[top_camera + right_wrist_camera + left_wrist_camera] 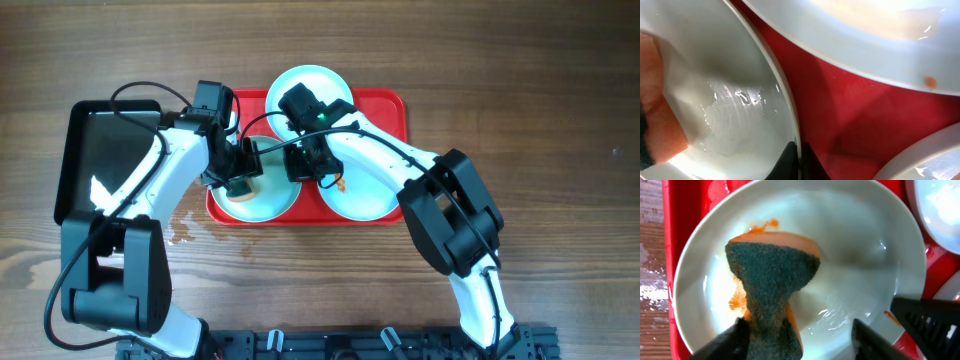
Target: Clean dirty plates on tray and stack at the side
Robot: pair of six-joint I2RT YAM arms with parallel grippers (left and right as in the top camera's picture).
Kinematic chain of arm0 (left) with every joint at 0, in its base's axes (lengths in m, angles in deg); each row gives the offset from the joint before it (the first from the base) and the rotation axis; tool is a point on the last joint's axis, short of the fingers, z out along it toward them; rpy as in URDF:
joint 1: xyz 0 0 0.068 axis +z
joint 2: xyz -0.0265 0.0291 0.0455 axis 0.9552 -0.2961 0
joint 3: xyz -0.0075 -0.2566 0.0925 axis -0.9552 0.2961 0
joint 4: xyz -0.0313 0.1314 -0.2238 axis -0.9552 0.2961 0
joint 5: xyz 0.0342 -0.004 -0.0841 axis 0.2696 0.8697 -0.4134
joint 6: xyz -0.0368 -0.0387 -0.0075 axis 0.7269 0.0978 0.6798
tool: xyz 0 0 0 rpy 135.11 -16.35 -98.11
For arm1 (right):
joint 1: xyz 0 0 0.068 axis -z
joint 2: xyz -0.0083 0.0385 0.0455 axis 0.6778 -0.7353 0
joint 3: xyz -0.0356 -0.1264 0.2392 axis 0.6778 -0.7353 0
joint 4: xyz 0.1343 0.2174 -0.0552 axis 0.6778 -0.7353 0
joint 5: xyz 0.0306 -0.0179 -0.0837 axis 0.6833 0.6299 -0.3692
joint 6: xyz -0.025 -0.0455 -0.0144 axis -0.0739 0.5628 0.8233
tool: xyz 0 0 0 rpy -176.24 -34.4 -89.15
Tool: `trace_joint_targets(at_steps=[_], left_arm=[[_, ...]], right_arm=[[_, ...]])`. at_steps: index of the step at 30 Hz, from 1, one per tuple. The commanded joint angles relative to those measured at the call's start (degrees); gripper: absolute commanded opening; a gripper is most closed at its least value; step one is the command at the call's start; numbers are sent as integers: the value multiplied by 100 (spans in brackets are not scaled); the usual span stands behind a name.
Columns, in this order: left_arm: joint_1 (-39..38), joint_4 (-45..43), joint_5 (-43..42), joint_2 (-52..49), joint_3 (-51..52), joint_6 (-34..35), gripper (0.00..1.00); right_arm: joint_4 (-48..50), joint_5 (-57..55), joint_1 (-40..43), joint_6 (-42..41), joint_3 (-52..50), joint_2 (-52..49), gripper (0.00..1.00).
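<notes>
**Red tray, wet plate, sponge standing loose**

Red plastic catches the eye first: the tray (395, 110) lies mid-desk (550, 100) with all three plates on it, and none is stacked at its side yet. The plate (280, 198) being worked on sits in the tray's front-left corner. A back plate (330, 80) overhangs the tray's far edge, and a right plate (365, 200) fills its front-right corner.

On the plate stands the sponge (772, 280), green scrub face up, orange foam under it, squeezed to a narrow waist. The left gripper (800, 330) straddles it with its jaws apart. One finger (727, 345) touches the sponge and the other is clear of it, so nothing is clamped. The right gripper (796, 150) is closed tight, and its tips look to be nipping the plate's rim on the side toward the tray's middle, probably to steady it.

Sauce (737, 300) shows beside the sponge, toward the tray's left rim. The plate's surface shines with water.

I would expect the plate to be stiff, fairly light, slick while wet, and possibly breakable. The rim is the only place to grip it, and it wants a deep bite. The sponge is soft and will squash, so it is best gripped across its waist.
</notes>
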Motion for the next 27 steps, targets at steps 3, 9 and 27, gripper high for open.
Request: trace_joint_targets(at_steps=[3,9,27], left_arm=[[15,81,81,-66,26,-28,59],[15,63,280,-175,85,-31,50],[15,-66,632,-326,87,-31,34]], right_arm=[[-92,52,-31,22,-76,-133,4],[-90,52,-31,24,-76,-133,4],[-68,50,-28,26,-76,-133,4]])
